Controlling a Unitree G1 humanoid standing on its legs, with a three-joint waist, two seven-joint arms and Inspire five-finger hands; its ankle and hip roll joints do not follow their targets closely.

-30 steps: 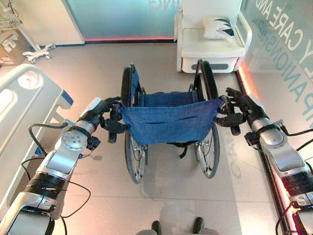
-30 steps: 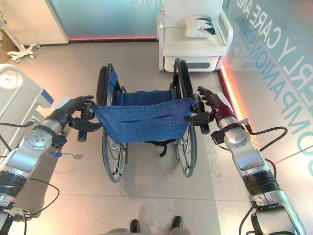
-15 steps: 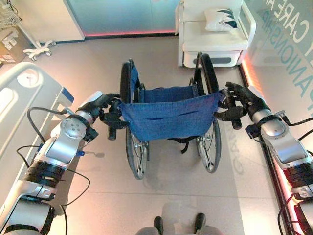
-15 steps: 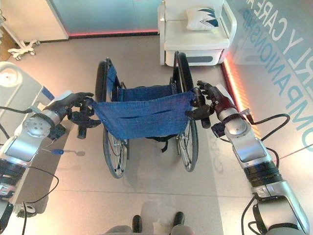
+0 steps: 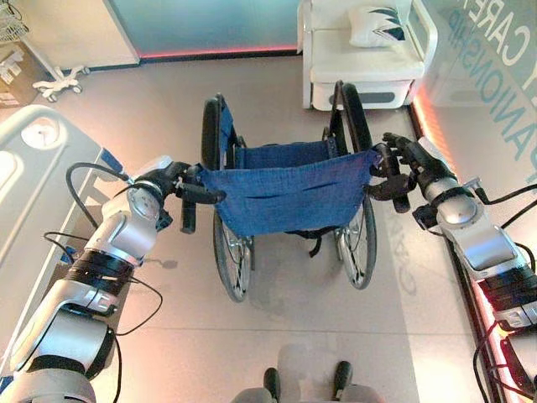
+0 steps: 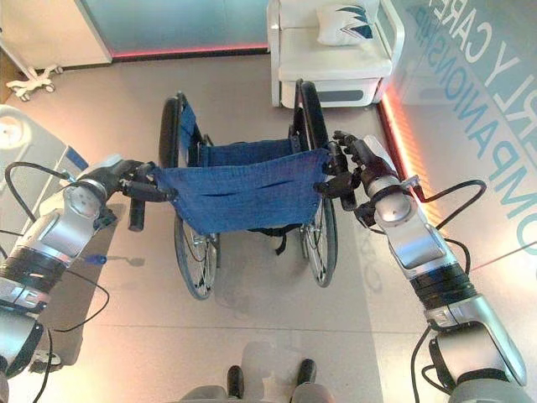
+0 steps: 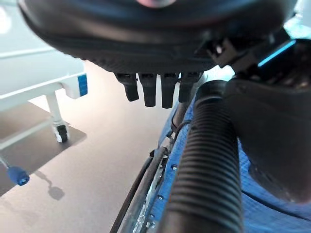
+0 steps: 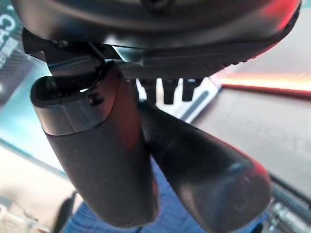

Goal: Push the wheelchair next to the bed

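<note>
The left hand point(image 5: 170, 183) was open at the wheelchair's left push handle point(image 5: 188, 217), thumb and fingers not closed on the ribbed grip. The right hand point(image 5: 409, 164) was open at the right push handle point(image 5: 398, 198) the same way. Between them stood the wheelchair point(image 5: 288, 189), its blue cloth back facing near, on the floor at the middle. The bed point(image 5: 33, 180) lay well to its left. A white armchair point(image 5: 363, 63) with a cushion point(image 5: 377, 23) stood at the far right.
</note>
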